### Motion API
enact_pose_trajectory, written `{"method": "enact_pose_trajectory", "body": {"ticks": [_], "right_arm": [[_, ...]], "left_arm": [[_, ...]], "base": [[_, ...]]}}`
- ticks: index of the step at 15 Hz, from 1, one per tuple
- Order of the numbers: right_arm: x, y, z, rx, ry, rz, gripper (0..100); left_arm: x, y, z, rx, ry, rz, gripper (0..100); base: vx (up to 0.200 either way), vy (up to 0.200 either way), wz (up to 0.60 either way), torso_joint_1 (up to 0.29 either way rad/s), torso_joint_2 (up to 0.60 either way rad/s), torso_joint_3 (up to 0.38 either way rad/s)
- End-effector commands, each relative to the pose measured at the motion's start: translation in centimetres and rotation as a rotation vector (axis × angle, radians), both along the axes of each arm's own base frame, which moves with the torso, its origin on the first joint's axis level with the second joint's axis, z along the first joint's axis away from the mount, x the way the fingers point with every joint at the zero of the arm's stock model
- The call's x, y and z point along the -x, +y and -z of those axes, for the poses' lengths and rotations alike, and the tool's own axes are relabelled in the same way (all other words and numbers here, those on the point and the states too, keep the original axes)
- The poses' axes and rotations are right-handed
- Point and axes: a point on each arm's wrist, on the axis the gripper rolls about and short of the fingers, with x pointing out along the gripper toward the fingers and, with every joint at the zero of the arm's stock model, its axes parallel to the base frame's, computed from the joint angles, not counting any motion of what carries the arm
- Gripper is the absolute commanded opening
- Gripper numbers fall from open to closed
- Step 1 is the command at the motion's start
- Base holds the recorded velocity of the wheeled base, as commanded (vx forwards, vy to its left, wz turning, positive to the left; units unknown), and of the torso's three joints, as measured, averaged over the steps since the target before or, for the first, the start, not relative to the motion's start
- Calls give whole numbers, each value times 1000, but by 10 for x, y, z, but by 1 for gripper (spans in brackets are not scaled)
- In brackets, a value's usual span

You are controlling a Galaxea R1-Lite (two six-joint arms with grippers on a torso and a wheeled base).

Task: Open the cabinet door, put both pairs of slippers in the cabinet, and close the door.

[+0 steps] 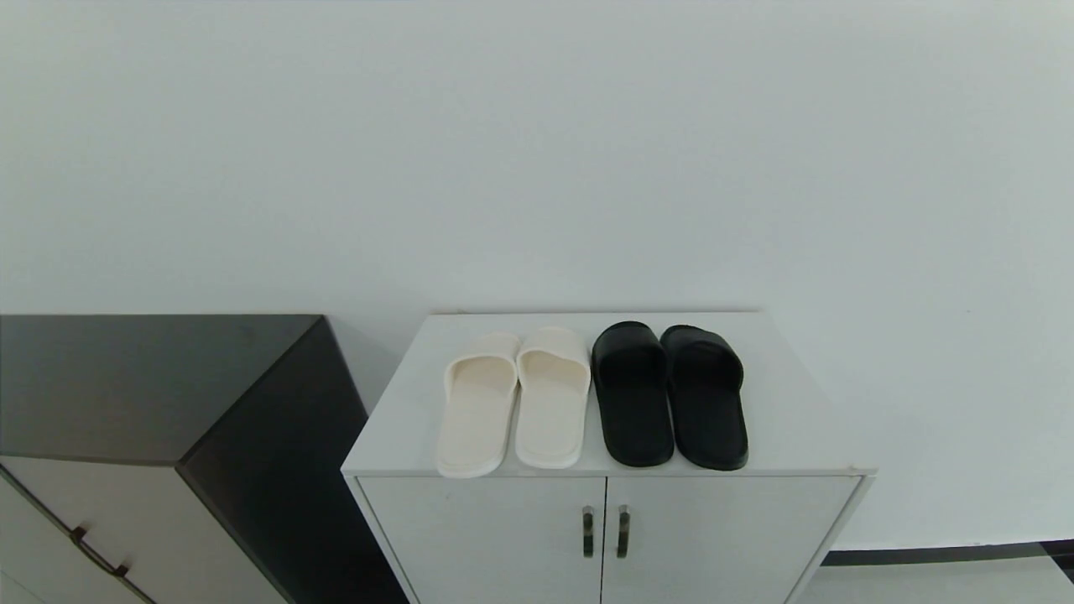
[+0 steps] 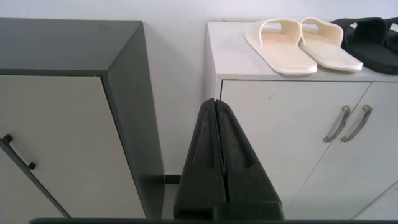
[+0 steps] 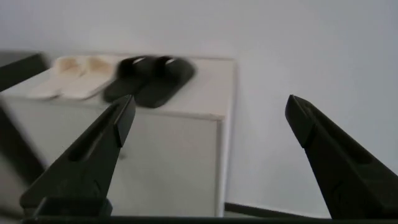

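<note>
The left gripper (image 2: 216, 102) is pinched closed before the white cabinet (image 1: 487, 537), while the right gripper (image 3: 210, 99) is spread wide. Both doors sit closed. On top, the cream slippers (image 1: 512, 403) lie just beside the black slippers (image 1: 667, 394), toes toward the wall.

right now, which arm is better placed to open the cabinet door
Right, probably: the right tool is open and facing the cabinet, ready to close on a handle; the left tool is shut.

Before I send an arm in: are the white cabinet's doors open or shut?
Shut: both doors sit flush, their handles side by side at the centre seam.
</note>
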Motion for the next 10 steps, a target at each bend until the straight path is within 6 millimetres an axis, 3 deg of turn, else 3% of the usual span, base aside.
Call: {"method": "enact_pose_trajectory", "body": {"ticks": [1, 5, 6, 9, 10], "right_arm": [[-43, 4, -21, 10, 253, -188, 100], [-87, 15, -52, 5, 331, -310, 100], [-87, 15, -52, 5, 331, -310, 100], [-114, 53, -74, -64, 411, -380, 100], [-122, 79, -71, -61, 429, -386, 100]], "left_arm": [[0, 0, 0, 0, -1, -2, 0], [0, 0, 0, 0, -1, -2, 0], [0, 0, 0, 0, -1, -2, 0], [0, 0, 0, 0, -1, 0, 0], [0, 0, 0, 0, -1, 0, 0]], "base": [[0, 0, 0, 0, 0, 0], [0, 0, 0, 0, 0, 0], [0, 0, 0, 0, 0, 0], [0, 0, 0, 0, 0, 0], [0, 0, 0, 0, 0, 0]]}}
